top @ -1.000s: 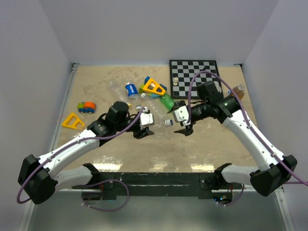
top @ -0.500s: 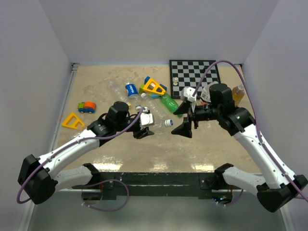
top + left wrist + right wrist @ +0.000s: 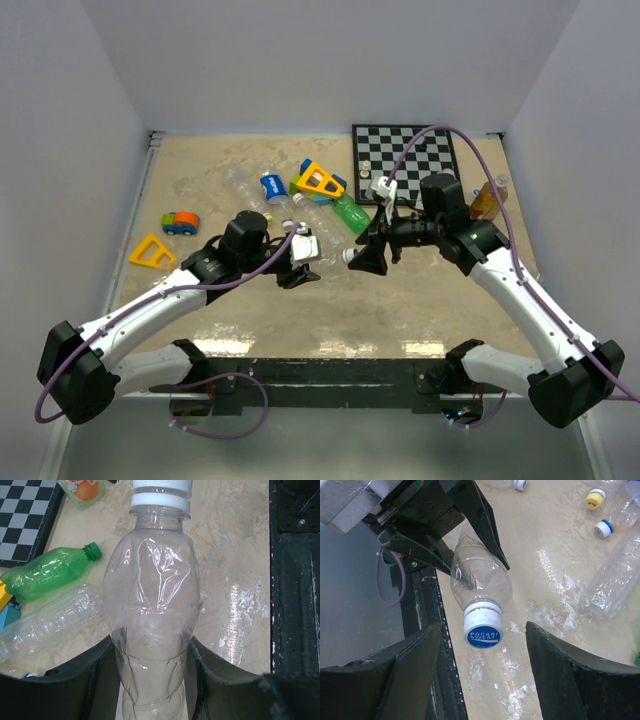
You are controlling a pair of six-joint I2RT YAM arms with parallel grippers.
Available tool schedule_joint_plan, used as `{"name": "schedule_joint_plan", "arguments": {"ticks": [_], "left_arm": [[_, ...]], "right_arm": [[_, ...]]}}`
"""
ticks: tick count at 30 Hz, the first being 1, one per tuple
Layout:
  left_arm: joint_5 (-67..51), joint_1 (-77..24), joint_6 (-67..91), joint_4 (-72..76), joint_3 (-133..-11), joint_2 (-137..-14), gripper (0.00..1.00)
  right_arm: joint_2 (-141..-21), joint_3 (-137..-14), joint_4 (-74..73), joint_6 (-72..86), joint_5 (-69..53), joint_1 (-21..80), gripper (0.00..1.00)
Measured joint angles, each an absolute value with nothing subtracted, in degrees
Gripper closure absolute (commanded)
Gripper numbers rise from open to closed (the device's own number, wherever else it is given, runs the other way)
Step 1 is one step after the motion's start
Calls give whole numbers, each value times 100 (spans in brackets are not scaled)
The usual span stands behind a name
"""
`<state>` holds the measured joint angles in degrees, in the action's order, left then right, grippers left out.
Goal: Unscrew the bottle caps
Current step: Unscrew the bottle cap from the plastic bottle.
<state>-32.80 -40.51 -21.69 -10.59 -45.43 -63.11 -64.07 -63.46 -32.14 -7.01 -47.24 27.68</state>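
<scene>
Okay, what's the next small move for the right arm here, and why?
Probably close the right gripper on the white cap. Its open jaws flank the cap with gaps on both sides, and the left gripper is shut on the clear bottle, steadying it for twisting.

Left arm reaches toward two o'clock, left gripper (image 3: pixel 304 262) clamped on a clear bottle (image 3: pixel 150 605); right arm arches toward ten o'clock, right gripper (image 3: pixel 363 253) spread wide.
</scene>
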Motion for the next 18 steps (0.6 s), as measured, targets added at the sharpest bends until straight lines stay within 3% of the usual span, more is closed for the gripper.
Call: {"name": "schedule_joint_plan", "arguments": {"ticks": [7, 9, 10, 12, 18], "left_arm": [[-3280, -4051, -2169, -1059, -4541, -6311, 100], [-3280, -4051, -2169, -1059, -4543, -6311, 100], [-3280, -4051, -2169, -1061, -4543, -6311, 100], [-3269, -4051, -2169, -1100, -4541, -6311, 100], [-3277, -4049, -2187, -1133, -4541, -6311, 100]], "right_arm": [[-6510, -6333, -3218, -661, -4735, 2773, 55], [-6565, -6333, -3242, -694, -4755, 2775, 70], [-6591, -6333, -3260, -714, -4770, 2775, 85], [-6622, -6333, -3286, -797, -4818, 2775, 100], [-6820, -6602, -3758, -1586, -5030, 2775, 100]]}}
